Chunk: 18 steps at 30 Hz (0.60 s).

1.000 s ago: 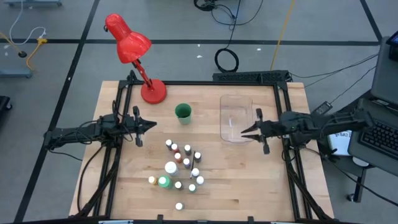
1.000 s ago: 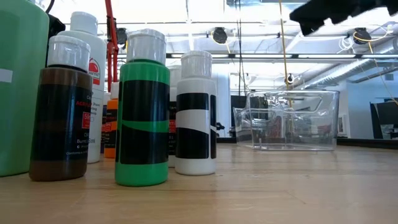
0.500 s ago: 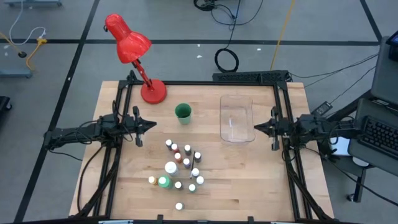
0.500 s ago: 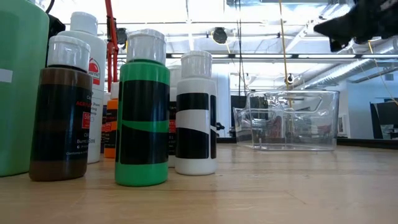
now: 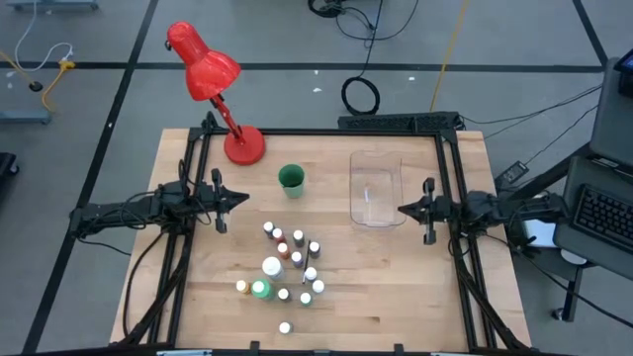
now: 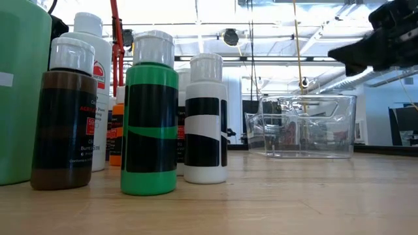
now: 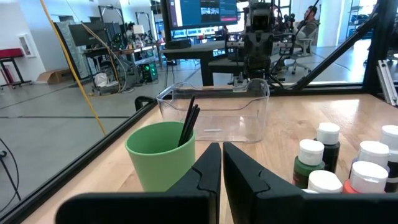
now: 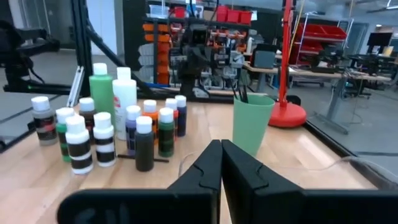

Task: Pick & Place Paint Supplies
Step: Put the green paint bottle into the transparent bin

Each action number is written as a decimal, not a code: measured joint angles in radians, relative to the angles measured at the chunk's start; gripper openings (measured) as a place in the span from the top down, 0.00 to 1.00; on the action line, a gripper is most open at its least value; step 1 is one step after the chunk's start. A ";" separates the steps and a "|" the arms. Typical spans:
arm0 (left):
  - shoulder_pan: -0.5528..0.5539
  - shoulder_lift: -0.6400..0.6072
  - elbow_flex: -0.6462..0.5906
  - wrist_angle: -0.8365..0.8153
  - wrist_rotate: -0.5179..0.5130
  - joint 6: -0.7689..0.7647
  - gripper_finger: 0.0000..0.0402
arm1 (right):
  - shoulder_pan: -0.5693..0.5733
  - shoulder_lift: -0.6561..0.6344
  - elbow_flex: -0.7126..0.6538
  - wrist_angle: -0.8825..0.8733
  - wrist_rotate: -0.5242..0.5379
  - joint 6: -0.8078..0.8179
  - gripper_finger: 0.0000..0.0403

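White-capped paint bottles (image 5: pixel 288 265) — clustered mid-table, none held. Right gripper (image 5: pixel 402 210) beside clear tray (image 5: pixel 376 188), fingers pressed together, as left gripper (image 5: pixel 242 199) — spread before descending on one bottle.

red lamp (image 5: pixel 213 84) table's far-left corner | green cup (image 5: pixel 291 179) beside clear tray (image 5: pixel 376 188)

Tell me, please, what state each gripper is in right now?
Left gripper: shut, holding nothing, beside the green cup.
Right gripper: shut, holding nothing, beside the clear tray.

Right pincer (image 5: pixel 404 210) retracted (now shut).
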 joint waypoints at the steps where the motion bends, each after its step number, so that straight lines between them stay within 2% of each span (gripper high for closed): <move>1: 0.000 0.000 0.000 0.000 0.000 0.000 0.95 | 0.000 -0.005 -0.007 0.002 0.000 0.000 1.00; 6: 0.000 0.000 0.000 0.000 0.000 0.000 0.95 | 0.000 -0.006 -0.044 0.072 -0.009 0.011 1.00; 10: 0.000 0.000 0.000 0.000 0.000 0.000 0.95 | 0.001 -0.006 -0.067 0.102 -0.061 0.026 1.00; 18: 0.000 0.000 0.000 0.000 0.000 0.000 0.95 | 0.053 0.022 -0.102 0.082 0.014 -0.013 1.00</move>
